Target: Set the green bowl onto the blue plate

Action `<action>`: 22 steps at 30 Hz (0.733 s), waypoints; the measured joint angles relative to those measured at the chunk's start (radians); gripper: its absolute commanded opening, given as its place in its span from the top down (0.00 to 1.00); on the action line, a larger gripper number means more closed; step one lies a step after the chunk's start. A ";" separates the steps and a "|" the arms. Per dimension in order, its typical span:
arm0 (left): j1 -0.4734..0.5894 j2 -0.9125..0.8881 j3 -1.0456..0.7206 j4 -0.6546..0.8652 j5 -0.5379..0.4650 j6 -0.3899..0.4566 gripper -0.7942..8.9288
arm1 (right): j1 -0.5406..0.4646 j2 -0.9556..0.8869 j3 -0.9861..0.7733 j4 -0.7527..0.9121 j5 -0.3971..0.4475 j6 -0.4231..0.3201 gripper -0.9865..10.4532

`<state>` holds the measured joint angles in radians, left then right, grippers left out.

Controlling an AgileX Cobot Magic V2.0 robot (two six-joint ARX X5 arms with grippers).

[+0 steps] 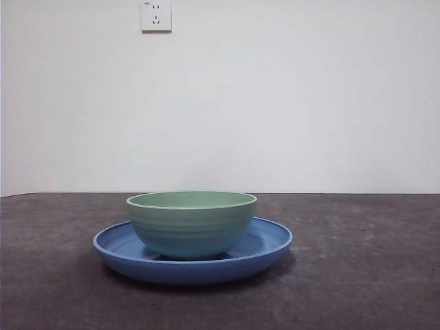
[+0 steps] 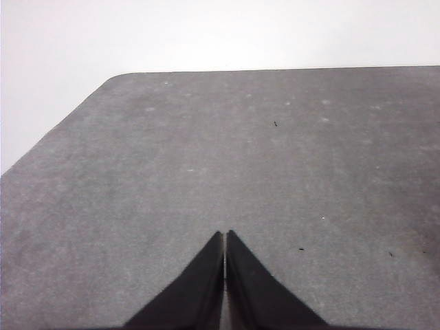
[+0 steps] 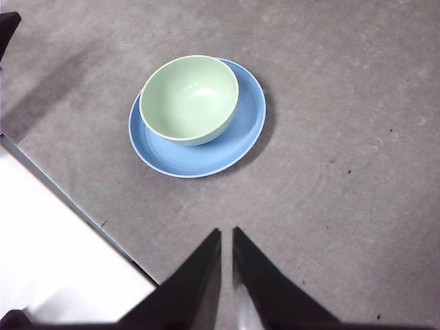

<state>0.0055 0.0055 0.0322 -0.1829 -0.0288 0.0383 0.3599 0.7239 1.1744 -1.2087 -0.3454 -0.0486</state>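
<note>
Green bowl point(image 1: 191, 223) sits upright inside the blue plate point(image 1: 271, 242), empty, so we judge the placing done. Our right gripper point(image 3: 227, 237) hangs well apart from it, jaws nearly together and empty; our left gripper point(image 2: 225, 237) is closed over bare table point(image 2: 275, 172). Nothing remains but staying clear.

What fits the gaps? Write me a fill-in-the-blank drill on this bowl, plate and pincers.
1. The green bowl sits on the blue ____.
2. The bowl holds ____.
3. The right pincer is ____ and grips nothing.
4. On the wall above hangs a white power ____.

Missing words: plate; nothing; shut; socket.
</note>
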 measured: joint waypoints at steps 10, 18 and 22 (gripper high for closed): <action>0.000 0.000 0.000 0.000 0.000 0.000 0.91 | 0.000 0.000 0.000 0.000 0.000 0.000 0.89; 0.000 0.000 0.000 0.000 0.000 0.000 0.91 | -0.023 -0.019 0.000 0.004 0.004 0.000 0.89; 0.000 0.000 0.000 0.000 0.000 0.000 0.91 | -0.115 -0.089 -0.047 0.080 -0.044 0.000 0.89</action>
<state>0.0055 0.0055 0.0322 -0.1829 -0.0288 0.0380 0.2447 0.6346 1.1271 -1.1286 -0.3897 -0.0490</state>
